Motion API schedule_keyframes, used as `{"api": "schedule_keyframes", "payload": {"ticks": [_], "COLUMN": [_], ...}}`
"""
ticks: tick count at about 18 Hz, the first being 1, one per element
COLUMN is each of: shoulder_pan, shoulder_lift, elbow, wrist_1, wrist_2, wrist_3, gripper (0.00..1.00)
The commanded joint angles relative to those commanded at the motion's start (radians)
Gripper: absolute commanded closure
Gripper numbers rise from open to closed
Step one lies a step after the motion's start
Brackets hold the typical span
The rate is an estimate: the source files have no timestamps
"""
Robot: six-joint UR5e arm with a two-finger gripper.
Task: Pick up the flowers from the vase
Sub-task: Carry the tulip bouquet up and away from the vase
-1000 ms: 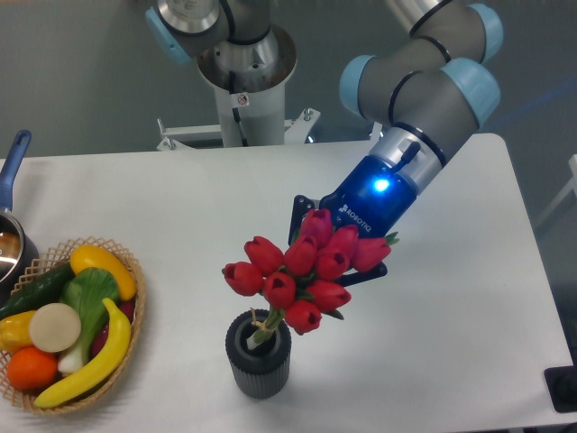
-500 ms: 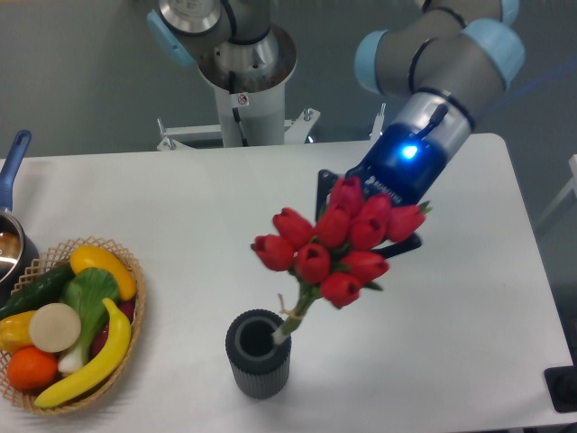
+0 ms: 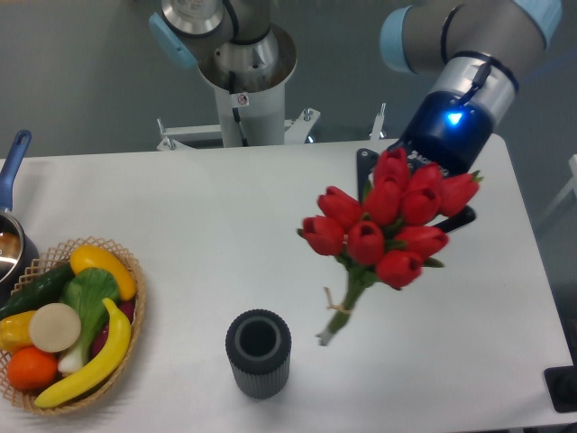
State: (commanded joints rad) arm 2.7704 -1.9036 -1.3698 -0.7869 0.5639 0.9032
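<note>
Flowers [image 3: 388, 225] just came clear of the vase [image 3: 259, 353], stems dangling free just to its right; my gripper [image 3: 416, 200] clamps the bunch. Pick-up essentially done.

arm [image 3: 469, 36]: grey links, pale-blue caps | wrist: blue glow | fingers [image 3: 364, 171]: black

Flowers [image 3: 389, 225] now fully out of vase [image 3: 258, 353], stem ends hanging clear to its right. Gripper [image 3: 416, 203] carrying the bunch is up and further right than a second ago. Vase mouth now empty.
</note>
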Motion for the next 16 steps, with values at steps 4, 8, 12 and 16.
{"api": "schedule_keyframes", "payload": {"ticks": [4, 8, 12, 16], "shoulder_pan": [0.064, 0.066, 0.061, 0.054], "shoulder_lift": [0.008, 0.001, -0.011, -0.02], "elbow": [-0.018, -0.051, -0.081, -0.09], "wrist_1": [-0.003, -0.003, -0.002, -0.005], "wrist_2": [0.048, 0.183, 0.289, 0.407], "wrist_3": [0.14, 0.141, 0.145, 0.145], "gripper": [0.88, 0.94, 0.95, 0.94]}}
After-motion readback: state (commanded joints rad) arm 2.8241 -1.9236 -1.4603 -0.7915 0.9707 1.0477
